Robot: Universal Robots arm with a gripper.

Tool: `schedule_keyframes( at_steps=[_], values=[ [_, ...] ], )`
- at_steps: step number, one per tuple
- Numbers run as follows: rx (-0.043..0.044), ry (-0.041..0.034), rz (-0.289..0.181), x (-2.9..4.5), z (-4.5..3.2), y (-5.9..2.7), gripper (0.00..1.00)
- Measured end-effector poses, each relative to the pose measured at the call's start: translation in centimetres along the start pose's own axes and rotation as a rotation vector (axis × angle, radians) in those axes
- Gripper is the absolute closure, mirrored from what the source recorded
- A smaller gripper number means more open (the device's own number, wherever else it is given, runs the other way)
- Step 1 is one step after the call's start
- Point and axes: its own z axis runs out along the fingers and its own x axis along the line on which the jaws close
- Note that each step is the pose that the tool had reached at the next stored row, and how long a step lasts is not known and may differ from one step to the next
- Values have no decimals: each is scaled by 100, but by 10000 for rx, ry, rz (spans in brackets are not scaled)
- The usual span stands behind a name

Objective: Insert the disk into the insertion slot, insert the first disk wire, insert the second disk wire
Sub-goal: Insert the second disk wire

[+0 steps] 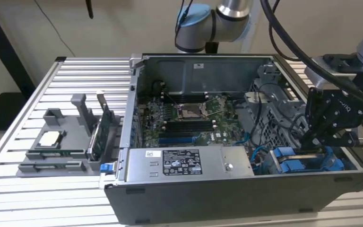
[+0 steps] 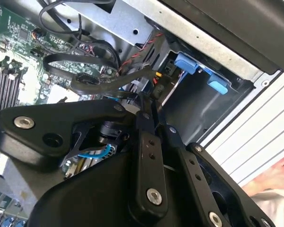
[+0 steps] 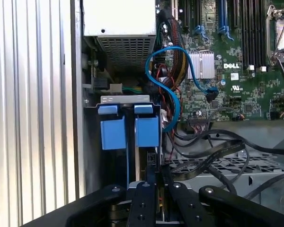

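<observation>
The gripper (image 1: 312, 150) is down in the insertion slot (image 1: 307, 163) at the case's front corner, fingers pinched nearly together — on a disk (image 3: 143, 163) wire's connector, it seems, near the blue tabs. Risk: loose black cables (image 3: 213, 153) beside it snagging — or the connector jamming crooked.

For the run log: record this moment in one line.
end effector: at insertion slot | fingers: together | blue cable: loose end | power supply: untouched

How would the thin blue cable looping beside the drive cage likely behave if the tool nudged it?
The blue cable would probably flex, not resist: it hangs in a free loop. It looks thin, so likely light. One end sits plugged at the motherboard, so it would likely spring back, not slide away.
</observation>
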Motion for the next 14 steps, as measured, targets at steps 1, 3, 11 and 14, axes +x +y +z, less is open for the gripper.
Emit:
schedule_keyframes(
  at_steps=[1, 3, 11, 14],
  values=[
    [3, 8, 7, 2, 14, -1, 84],
    [6, 2, 16, 4, 30, -2, 84],
    [4, -36, 15, -3, -123, 9, 76],
    [4, -34, 17, -6, -193, 14, 76]
  ],
)
